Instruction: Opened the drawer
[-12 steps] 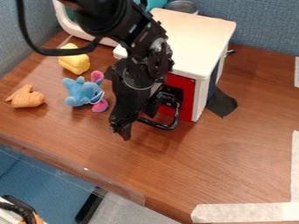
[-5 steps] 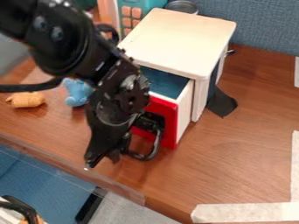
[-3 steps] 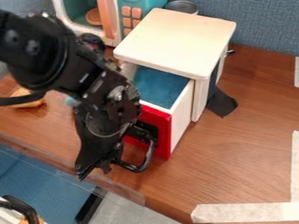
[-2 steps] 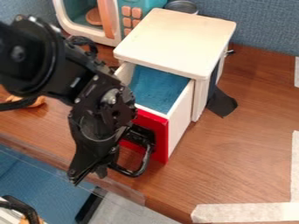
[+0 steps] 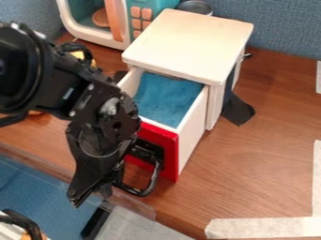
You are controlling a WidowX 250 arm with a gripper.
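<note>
A black robot arm (image 5: 100,96) is reaching across the view from the upper left, its gripper (image 5: 89,196) hanging low beside the looped black handle (image 5: 152,180) of a drawer (image 5: 193,131). The upper part of the gripper is overlapping one end of that handle in the view, and whether it is standing apart, closed together or clamping anything cannot be told. The drawer is sitting well out of its pale-topped white cabinet (image 5: 188,44), its red front (image 5: 169,151) facing the near edge of the wooden table (image 5: 270,159) and its blue lining (image 5: 164,101) lying exposed. Behind the arm, a toy microwave (image 5: 94,36) is standing to the left of the cabinet in the view, with a round metal container (image 5: 195,6) resting behind the cabinet. A dark flap (image 5: 238,110) is lying at the cabinet's right side, while a yellow toy (image 5: 78,55) is peeking out from behind the arm. Pale tape (image 5: 270,228) is running along the table at the lower right, and a blue fabric partition (image 5: 282,30) is rising behind the scene
</note>
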